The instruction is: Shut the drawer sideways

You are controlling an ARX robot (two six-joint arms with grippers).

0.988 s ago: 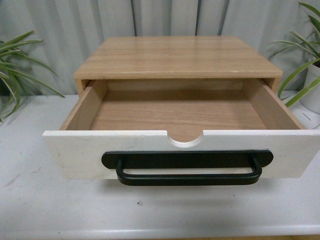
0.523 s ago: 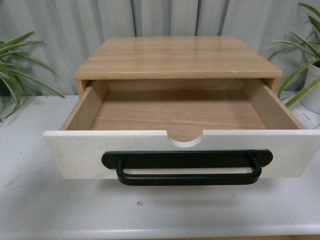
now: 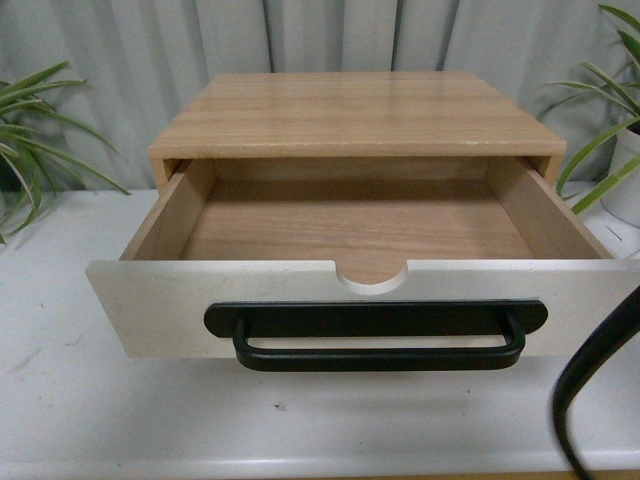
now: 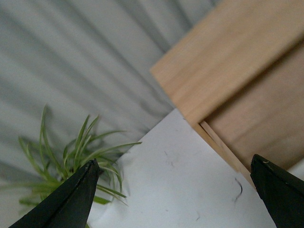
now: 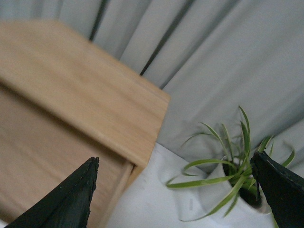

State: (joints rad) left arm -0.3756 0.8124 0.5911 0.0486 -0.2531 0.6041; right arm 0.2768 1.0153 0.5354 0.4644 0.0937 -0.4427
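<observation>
The drawer (image 3: 160, 305) stands pulled far out of the wooden cabinet (image 3: 355, 115) in the front view. It has a white front, a black bar handle (image 3: 375, 335), a semicircular notch (image 3: 372, 278) and an empty light wood interior. My left gripper (image 4: 175, 194) is open and empty, above the white table next to the cabinet's left corner (image 4: 190, 102). My right gripper (image 5: 173, 194) is open and empty, near the cabinet's right corner (image 5: 142, 123). Neither gripper's fingers show in the front view.
A black curved cable (image 3: 590, 375) rises at the lower right of the front view, in front of the drawer's right end. Green plants stand at the left (image 3: 30, 130) and in a white pot at the right (image 3: 625, 175). A grey curtain hangs behind.
The black cable has come into the front view at the lower right. The drawer front now looks shaded. The drawer has not moved.
</observation>
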